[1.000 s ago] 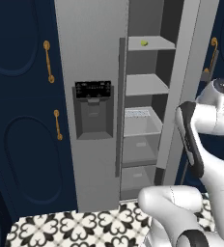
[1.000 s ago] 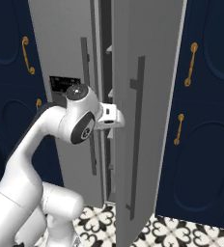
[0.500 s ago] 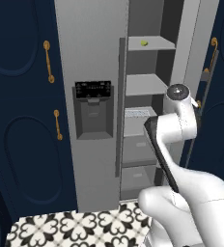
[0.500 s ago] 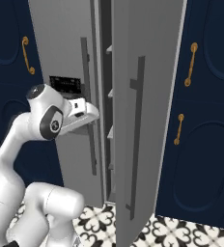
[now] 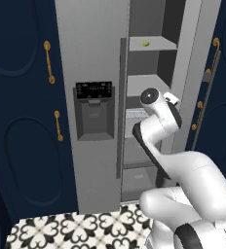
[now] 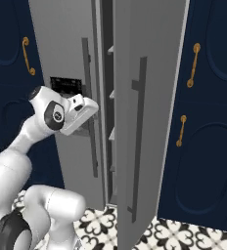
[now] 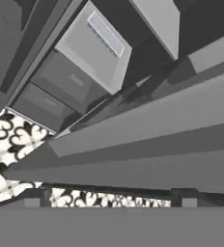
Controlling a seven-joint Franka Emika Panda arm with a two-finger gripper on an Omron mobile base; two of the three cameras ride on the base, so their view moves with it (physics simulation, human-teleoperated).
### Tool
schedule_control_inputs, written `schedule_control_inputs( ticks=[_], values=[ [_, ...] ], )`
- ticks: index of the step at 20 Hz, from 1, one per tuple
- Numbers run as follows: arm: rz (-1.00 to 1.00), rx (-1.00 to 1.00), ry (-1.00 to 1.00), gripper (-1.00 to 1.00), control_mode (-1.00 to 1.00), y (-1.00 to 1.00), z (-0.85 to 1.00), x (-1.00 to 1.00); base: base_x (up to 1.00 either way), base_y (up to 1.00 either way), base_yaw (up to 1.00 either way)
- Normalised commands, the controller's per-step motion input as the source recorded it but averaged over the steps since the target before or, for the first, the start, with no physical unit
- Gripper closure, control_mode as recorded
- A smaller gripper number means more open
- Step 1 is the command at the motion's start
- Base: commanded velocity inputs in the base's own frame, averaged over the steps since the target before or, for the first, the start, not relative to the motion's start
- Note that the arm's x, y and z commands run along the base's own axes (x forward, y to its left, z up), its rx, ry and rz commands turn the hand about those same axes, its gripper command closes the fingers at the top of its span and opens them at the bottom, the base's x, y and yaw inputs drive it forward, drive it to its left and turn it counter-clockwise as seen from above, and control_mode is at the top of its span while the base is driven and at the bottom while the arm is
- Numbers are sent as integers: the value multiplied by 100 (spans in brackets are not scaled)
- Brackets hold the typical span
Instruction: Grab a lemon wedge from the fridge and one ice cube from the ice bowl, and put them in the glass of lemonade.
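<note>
Inside the fridge (image 5: 95, 58), the right door (image 6: 145, 122) stands open and the shelves show. High up on the top shelf (image 5: 151, 44) sits a small yellow-green lemon wedge (image 5: 145, 43). Lower down, the white arm (image 5: 156, 131) reaches in front of the open side, near the middle shelves. Its gripper (image 7: 111, 198) has two dark tips spread far apart, with nothing between them. It points down past the open door toward the black and white floor tiles (image 7: 7, 140).
</note>
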Motion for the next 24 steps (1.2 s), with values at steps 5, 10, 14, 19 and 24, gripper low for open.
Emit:
schedule_control_inputs(
  ticks=[5,10,14,19,24],
  values=[
    [0,-15,15,-100,-100,-2,0,85,0,0,0],
    [-1,-14,18,-100,-100,-32,0,83,0,0,0],
    [0,-14,22,-100,-100,-48,0,79,0,0,0],
    [-1,-11,22,-100,-100,-85,-1,43,0,0,0],
    [-12,-2,13,-100,-100,-100,-13,-42,0,0,0]
  ],
)
